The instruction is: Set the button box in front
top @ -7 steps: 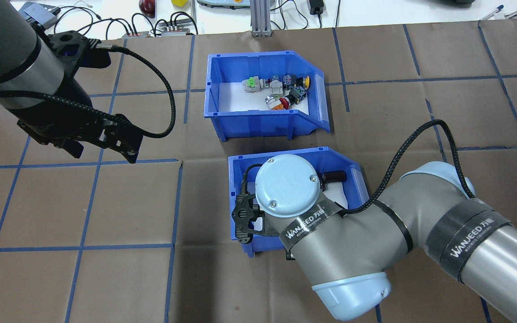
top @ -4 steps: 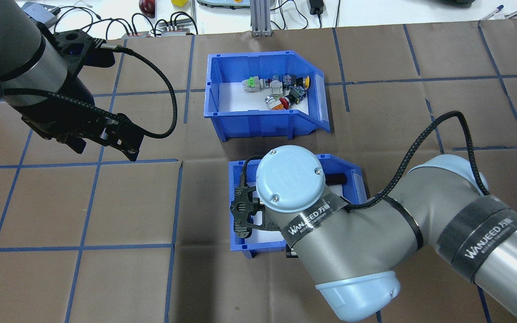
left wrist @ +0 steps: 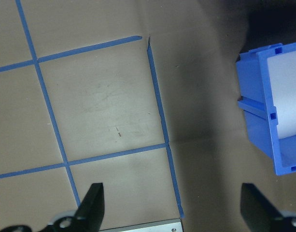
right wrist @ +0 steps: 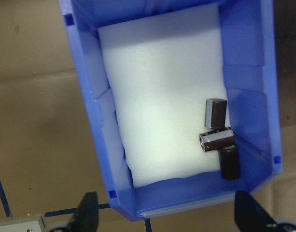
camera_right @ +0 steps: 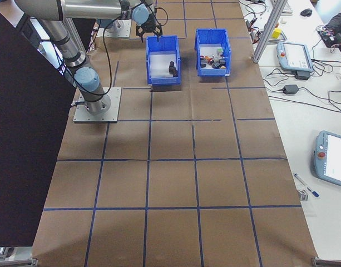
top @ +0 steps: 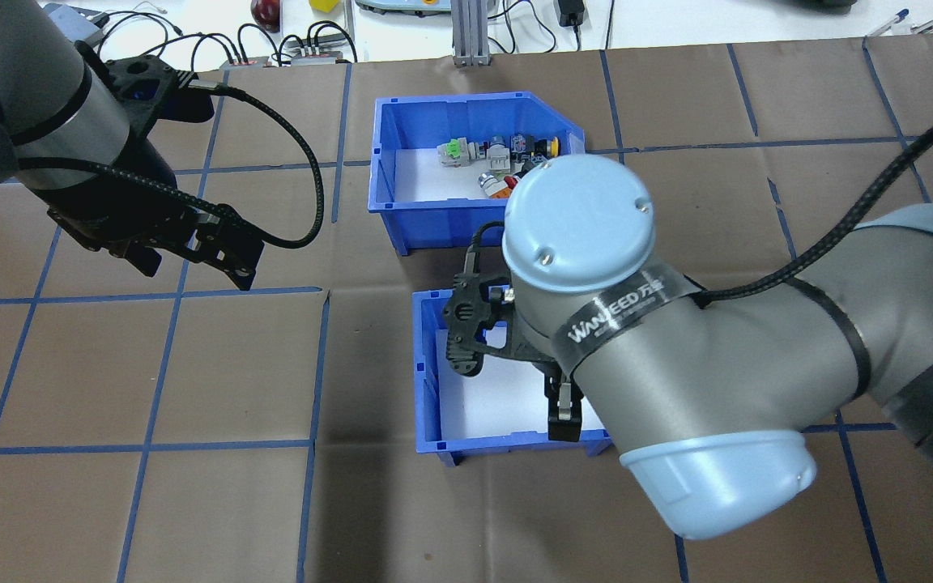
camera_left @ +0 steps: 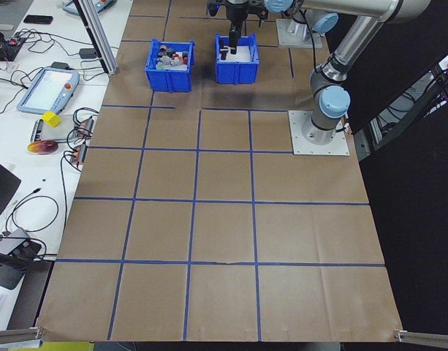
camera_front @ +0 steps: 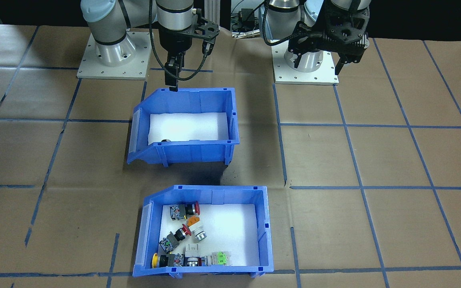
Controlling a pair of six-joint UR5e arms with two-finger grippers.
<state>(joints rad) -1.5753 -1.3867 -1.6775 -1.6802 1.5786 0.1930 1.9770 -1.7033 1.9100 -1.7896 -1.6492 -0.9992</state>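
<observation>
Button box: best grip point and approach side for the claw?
Probably pinch a tall side wall of the button box, coming straight down from above. The rim is open on top, and the wall is thin and upright. The buttons crowd the sloped open-front end, so the bare foam near the back wall leaves room for the inner finger.

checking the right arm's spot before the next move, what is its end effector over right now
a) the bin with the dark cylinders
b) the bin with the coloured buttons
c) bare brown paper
a: the right wrist view looks straight down into the blue bin holding dark cylinders, and overhead the right end effector hangs above that bin, not the button box.
</observation>
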